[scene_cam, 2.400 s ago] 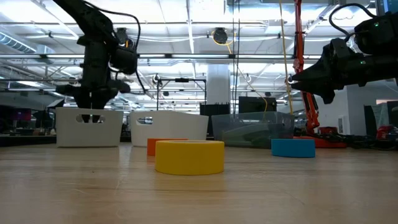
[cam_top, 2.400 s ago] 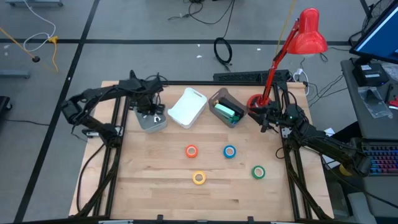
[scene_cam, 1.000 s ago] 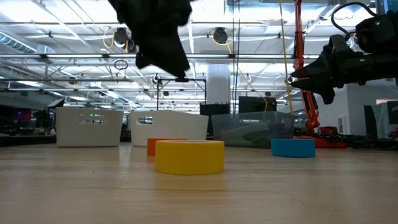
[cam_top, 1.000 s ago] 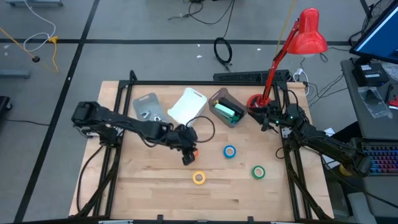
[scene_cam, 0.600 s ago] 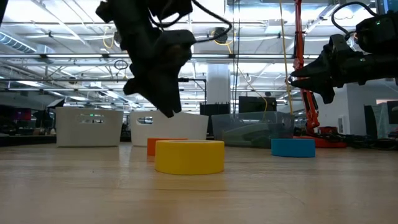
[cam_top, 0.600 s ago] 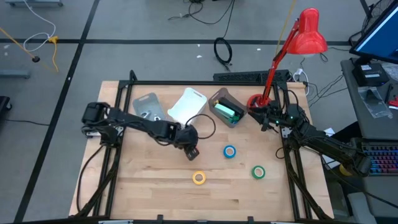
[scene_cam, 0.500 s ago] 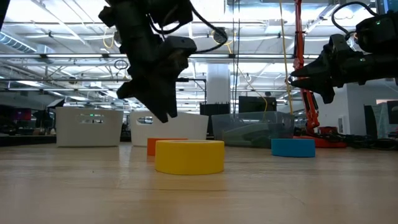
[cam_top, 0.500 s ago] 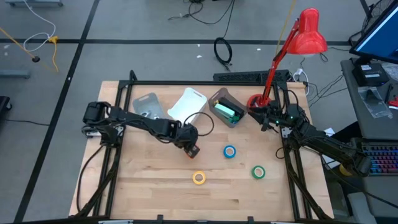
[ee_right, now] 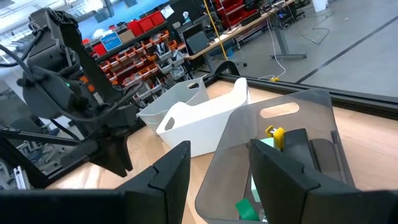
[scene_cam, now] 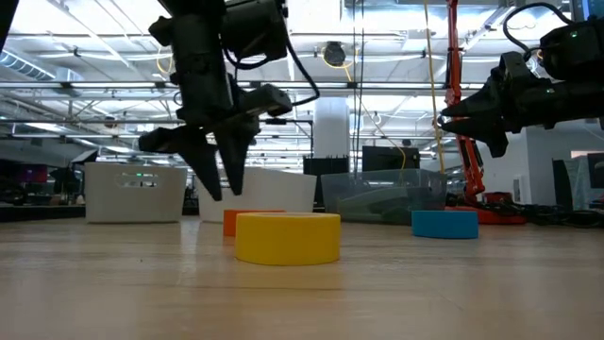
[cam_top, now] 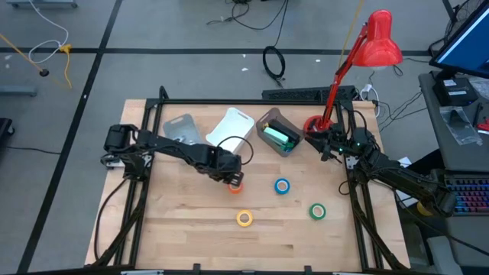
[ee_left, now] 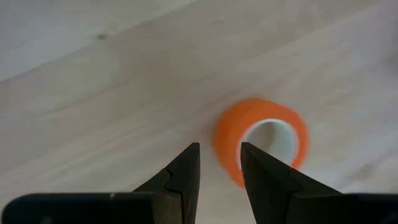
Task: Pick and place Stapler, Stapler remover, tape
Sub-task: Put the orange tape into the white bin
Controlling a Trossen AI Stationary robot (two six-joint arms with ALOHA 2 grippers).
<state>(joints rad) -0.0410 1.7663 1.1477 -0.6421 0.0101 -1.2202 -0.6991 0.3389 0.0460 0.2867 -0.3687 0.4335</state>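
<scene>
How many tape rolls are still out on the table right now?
4. Orange roll lies under the left gripper, mid-table. Blue roll sits to its right, yellow roll nearer the front edge, green roll front right. None seems hidden.

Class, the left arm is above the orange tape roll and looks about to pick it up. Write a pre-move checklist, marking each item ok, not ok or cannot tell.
1. Left gripper over the orange tape roll: ok, its fingers point down at the roll's edge.
2. Fingers parted enough to straddle the ring wall: ok, a gap shows between them.
3. Roll lying flat on the table: ok.
4. Roll already gripped: not ok, it is not yet between the fingers.
5. Neighbours clear: ok, the blue roll and yellow roll lie apart.
6. Right gripper out of the way: ok, it hovers near the grey bin.
</scene>
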